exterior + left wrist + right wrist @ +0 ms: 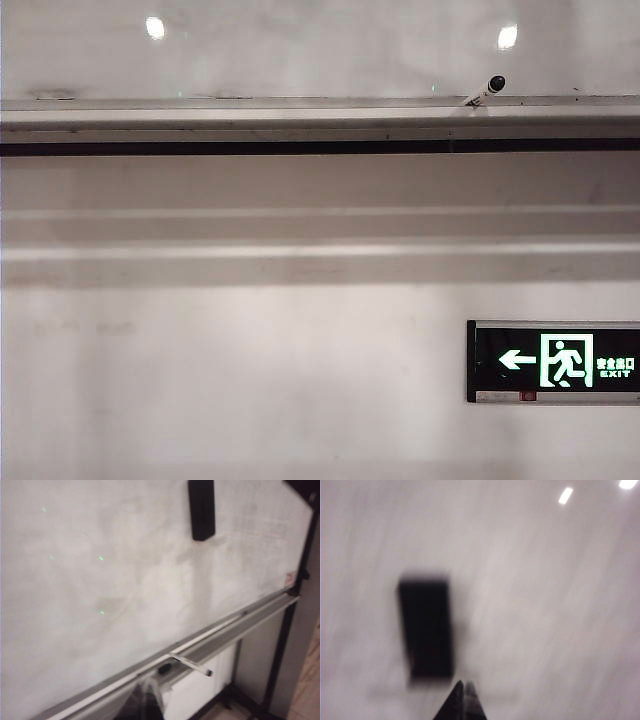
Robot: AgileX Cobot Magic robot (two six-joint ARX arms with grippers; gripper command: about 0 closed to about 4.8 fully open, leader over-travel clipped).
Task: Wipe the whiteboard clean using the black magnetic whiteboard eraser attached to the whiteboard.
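Note:
The whiteboard is a glossy, faintly smudged panel; its upper strip with mirrored lights also shows as the whiteboard in the exterior view. The black eraser clings upright to the board. It appears blurred as the eraser in the right wrist view. My right gripper is shut and empty, its tips just off the eraser's near corner. My left gripper sits low by the silver ledge, far from the eraser, its fingers meeting in a point with nothing between them. Neither gripper shows in the exterior view.
A white marker with a dark cap juts off the ledge close to my left gripper. The board's dark frame post stands at its side. Below the ledge is a matte wall with a green exit sign.

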